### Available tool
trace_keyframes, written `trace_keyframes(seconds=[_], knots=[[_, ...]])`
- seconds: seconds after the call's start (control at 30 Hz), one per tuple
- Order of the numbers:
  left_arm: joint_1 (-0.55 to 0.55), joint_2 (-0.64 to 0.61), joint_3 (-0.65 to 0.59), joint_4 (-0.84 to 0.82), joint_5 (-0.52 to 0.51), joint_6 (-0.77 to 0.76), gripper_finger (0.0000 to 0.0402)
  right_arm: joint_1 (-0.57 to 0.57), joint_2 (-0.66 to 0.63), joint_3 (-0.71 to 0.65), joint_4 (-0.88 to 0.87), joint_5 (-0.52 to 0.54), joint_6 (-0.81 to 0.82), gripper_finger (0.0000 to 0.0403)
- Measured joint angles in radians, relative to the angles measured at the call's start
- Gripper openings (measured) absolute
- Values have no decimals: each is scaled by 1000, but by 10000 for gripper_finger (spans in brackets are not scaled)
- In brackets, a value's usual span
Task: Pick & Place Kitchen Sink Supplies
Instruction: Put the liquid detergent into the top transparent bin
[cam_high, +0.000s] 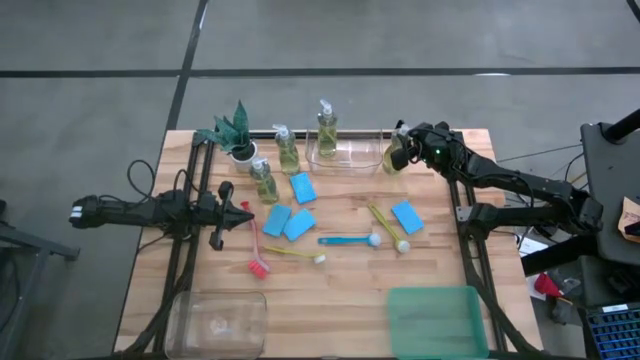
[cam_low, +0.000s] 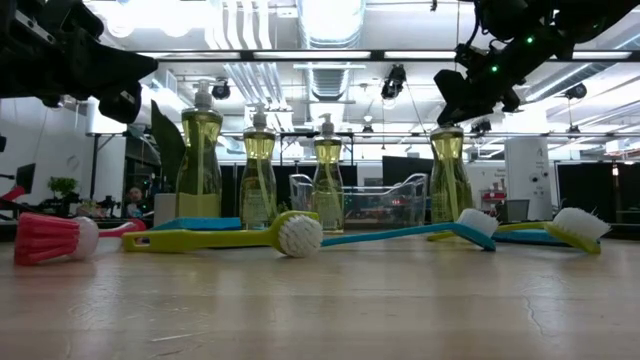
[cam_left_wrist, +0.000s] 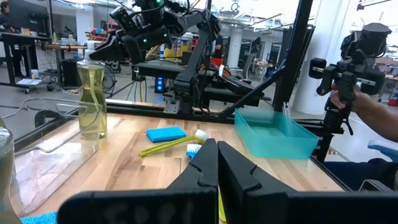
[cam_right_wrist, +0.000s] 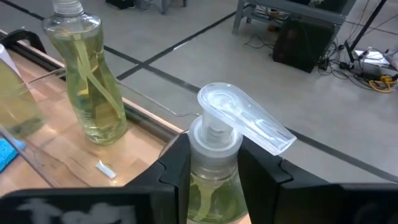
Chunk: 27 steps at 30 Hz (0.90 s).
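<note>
High view shows, left to right, a clear bin at seven o'clock, four soap bottles, four blue sponges, four brushes, a clear tray at twelve and a teal bin at five. Nothing visibly lies in any container except a soap bottle in the tray. Left gripper is clenched on nothing at nine o'clock; right gripper at one o'clock clasps the rightmost bottle's neck.

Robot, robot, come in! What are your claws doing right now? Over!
Right gripper around a soap bottle's neck, far right. Left gripper shut, empty, mid-left. Nothing in the way.
</note>
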Motion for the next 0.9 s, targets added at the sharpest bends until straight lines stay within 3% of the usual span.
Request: trace_keyframes(seconds=[0.43,0.9], knots=[[0,0,0,0,0,0,0,-1,-61,16,-18,15,-35,101],[0,0,0,0,0,0,0,-1,-65,168,-68,14,-123,101]])
